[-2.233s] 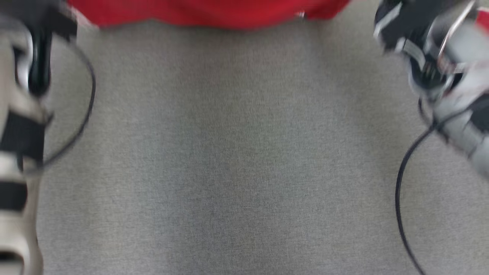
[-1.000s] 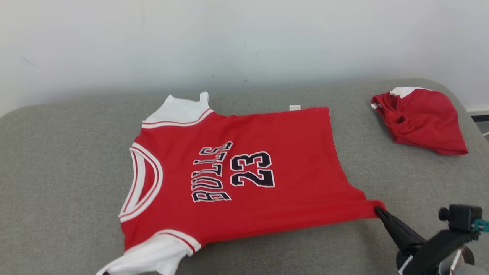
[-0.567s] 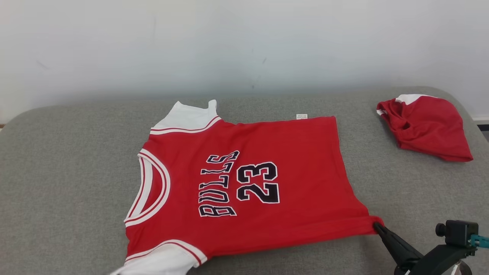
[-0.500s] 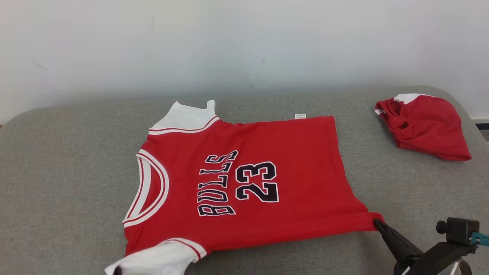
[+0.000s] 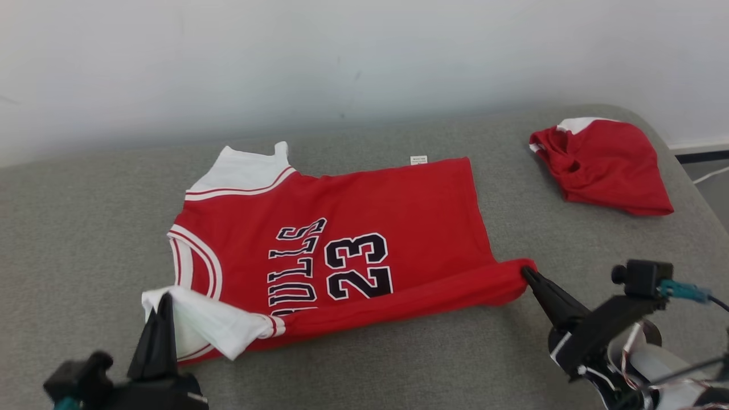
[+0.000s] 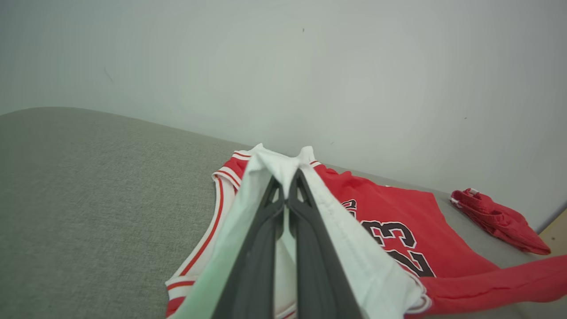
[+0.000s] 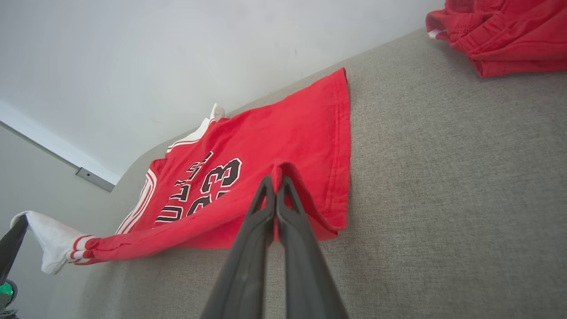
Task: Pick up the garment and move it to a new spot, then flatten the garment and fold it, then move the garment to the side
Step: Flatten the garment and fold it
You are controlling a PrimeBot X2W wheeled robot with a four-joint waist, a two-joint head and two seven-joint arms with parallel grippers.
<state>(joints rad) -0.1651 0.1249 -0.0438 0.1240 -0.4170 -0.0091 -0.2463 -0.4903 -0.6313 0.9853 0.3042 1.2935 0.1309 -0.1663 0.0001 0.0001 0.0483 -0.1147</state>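
Observation:
The garment (image 5: 353, 228) is a red jersey with white sleeves and "BULLS 23" in black, lying sideways on the grey surface (image 5: 85, 228). My left gripper (image 5: 165, 299) is shut on its near white sleeve (image 6: 336, 230), lifted off the surface. My right gripper (image 5: 527, 272) is shut on the near hem corner (image 7: 283, 170), also raised. The jersey's near edge (image 5: 398, 302) hangs between the two grippers and curls over the lower part of the lettering. The far sleeve (image 5: 239, 171) and far hem still lie flat.
A second red garment (image 5: 603, 165) lies bunched at the back right of the grey surface, also in the right wrist view (image 7: 500, 31). A pale wall (image 5: 342, 57) rises right behind the surface. The surface's right edge (image 5: 689, 188) curves down beside the bunched garment.
Both grippers have lifted the jersey's near edge and carried it toward the far side, so it now curls over. The left gripper has come into the head view. The camera has shifted.

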